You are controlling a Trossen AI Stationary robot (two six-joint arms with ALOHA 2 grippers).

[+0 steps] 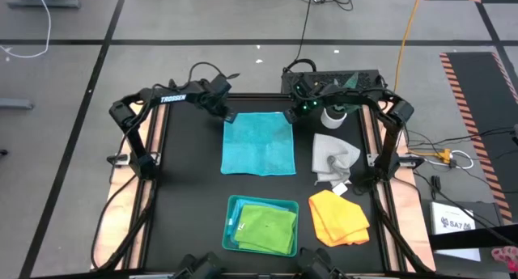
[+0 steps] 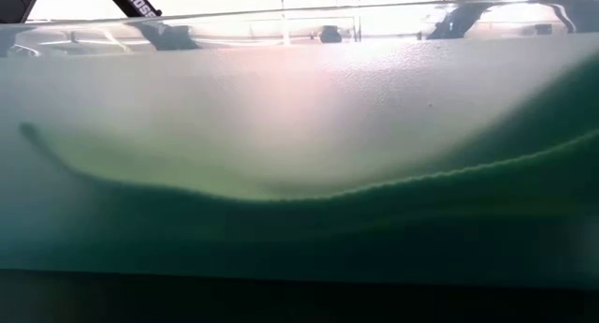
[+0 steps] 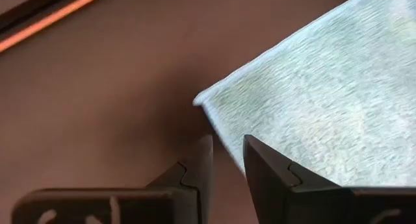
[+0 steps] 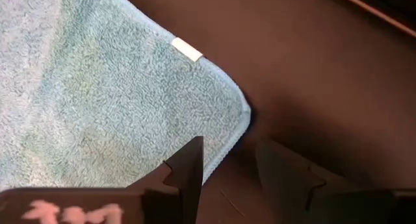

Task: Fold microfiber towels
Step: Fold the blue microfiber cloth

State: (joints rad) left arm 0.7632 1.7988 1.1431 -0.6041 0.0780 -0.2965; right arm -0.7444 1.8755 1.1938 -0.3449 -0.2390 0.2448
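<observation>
- The left tool (image 1: pixel 227 115) hangs at the far left corner of the turquoise towel (image 1: pixel 259 145), which lies spread flat in the middle of the bench (image 1: pixel 190 190). In the left wrist view its fingers (image 3: pixel 203 160) stand narrowly parted just over the towel's edge near that corner, with nothing held between them.
- This turquoise towel looks like the one in hand; I judge it not yet fully folded.
- Nearer the front, the lime green towel (image 1: pixel 267 228) lies folded in the teal tray (image 1: pixel 231 222), so that one counts as done.
- The right tool (image 1: pixel 291 116) is at the towel's far right corner. In the right wrist view its fingers (image 4: pixel 188 169) stand wider apart, one over the hem, the other over bare bench, gripping nothing.
- Farther right, the grey-white towel (image 1: pixel 333 156) lies crumpled and the yellow-orange towel (image 1: pixel 338 217) lies loosely heaped; both seem left to fold.
- A second turquoise towel I cannot make out.
</observation>
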